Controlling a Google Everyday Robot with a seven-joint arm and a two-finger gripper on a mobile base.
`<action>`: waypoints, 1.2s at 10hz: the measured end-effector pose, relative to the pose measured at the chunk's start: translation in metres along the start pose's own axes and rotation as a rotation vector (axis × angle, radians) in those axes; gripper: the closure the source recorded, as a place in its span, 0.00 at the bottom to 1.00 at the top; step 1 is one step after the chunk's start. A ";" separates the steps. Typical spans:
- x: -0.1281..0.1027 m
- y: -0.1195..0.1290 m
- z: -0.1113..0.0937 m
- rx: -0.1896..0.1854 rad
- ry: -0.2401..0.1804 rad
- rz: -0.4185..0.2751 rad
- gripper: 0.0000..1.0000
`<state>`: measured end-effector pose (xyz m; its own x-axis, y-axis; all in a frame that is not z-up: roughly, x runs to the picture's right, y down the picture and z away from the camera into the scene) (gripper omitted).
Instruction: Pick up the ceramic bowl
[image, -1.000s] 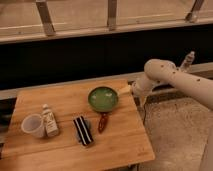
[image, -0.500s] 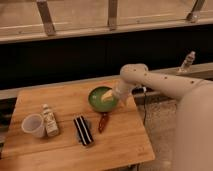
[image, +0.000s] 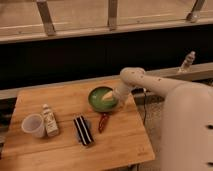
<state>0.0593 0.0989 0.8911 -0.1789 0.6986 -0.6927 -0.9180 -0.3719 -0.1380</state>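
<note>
The ceramic bowl (image: 100, 99) is a round, shallow green dish with a darker rim, sitting on the wooden table (image: 55, 150) at its right middle. My gripper (image: 108, 96) reaches in from the right on a white arm and is down at the bowl's right side, over its inside and rim. The gripper covers part of the bowl's right edge.
A small red elongated object (image: 103, 122) lies just in front of the bowl. A dark striped packet (image: 83, 130), a small bottle (image: 49, 120) and a whitish cup (image: 33, 125) lie to the left. The table's right edge is close to the bowl. A dark wall and railing stand behind.
My arm has swung left from beside the table's right edge to the bowl, and the gripper has come down onto the bowl's right side. The bowl has not moved.
</note>
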 end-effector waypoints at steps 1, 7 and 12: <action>-0.004 -0.008 0.007 -0.005 0.010 0.021 0.21; -0.003 -0.017 0.018 -0.060 0.067 0.018 0.80; 0.012 0.011 0.000 -0.180 0.121 -0.044 0.88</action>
<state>0.0475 0.1028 0.8812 -0.0868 0.6424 -0.7615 -0.8442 -0.4533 -0.2862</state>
